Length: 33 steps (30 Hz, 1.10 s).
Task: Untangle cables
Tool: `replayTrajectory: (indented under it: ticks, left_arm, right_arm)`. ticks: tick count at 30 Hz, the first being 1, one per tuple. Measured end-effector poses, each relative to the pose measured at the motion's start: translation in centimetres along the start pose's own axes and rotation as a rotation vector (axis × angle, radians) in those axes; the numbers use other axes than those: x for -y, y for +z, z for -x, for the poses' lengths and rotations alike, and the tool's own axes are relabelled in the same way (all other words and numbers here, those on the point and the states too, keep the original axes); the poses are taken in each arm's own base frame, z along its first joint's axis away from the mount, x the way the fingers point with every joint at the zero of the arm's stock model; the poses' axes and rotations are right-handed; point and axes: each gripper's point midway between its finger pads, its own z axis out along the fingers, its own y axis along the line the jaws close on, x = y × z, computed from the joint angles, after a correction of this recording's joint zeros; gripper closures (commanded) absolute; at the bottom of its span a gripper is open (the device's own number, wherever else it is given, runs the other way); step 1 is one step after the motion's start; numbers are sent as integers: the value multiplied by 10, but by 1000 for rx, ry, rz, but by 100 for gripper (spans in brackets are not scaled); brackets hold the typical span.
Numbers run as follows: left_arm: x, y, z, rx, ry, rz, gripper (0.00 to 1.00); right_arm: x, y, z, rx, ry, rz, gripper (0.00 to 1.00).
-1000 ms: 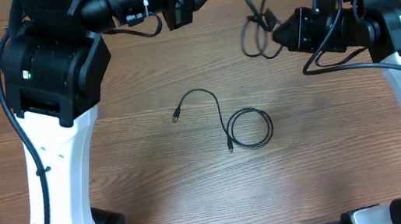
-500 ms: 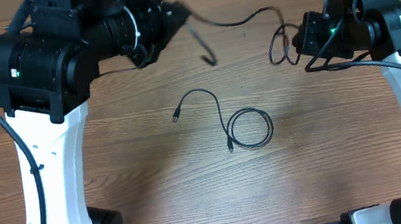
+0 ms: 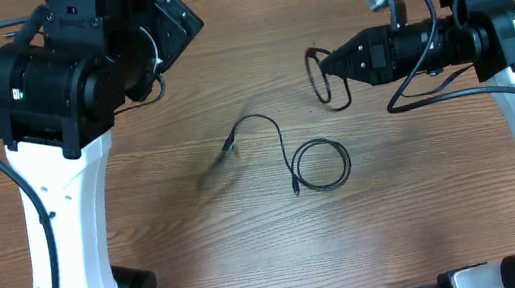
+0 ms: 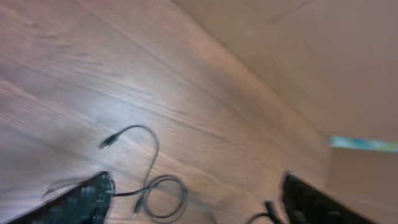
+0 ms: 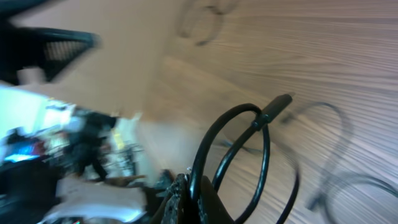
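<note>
Cables (image 3: 291,165) black; table (image 3: 253,256) brown wood grain; arms (image 3: 66,221) white and black.

L claw (image 4: 196,186) spread wide, held high; R claw (image 3: 337,60) clamped, forearm horiz.

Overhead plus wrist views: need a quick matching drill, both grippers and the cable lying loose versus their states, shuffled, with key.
Things:
1. left gripper
2. right gripper
3. loose cable

States:
A. shut on a cable loop
B. lies free between the arms, one end coiled
C. open, holding nothing

Pairs: 1-C, 2-A, 3-B
</note>
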Motion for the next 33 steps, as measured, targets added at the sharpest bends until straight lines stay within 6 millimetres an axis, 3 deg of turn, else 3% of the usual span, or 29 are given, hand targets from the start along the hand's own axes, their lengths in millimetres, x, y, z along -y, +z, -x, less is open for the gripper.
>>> replayTrajectory:
  ticks: [7, 13, 23, 30, 33]
  left_arm:
    - [-18, -1, -11, -44, 104, 75, 0]
    - [-13, -2, -27, -125, 292, 28, 0]
    - [17, -10, -73, -275, 685, -185, 0]
    - [38, -19, -114, -336, 977, -325, 0]
    - [42, -14, -127, -361, 1068, -349, 0]
  right_arm:
    - [-43, -5, 8, 24, -85, 251, 96]
    - [-70, -15, 29, 74, -207, 397, 96]
    - [-73, -21, 76, 171, -41, 338, 96]
    - [-82, -28, 91, 198, 74, 363, 96]
    - [-83, -28, 92, 192, 128, 371, 96]
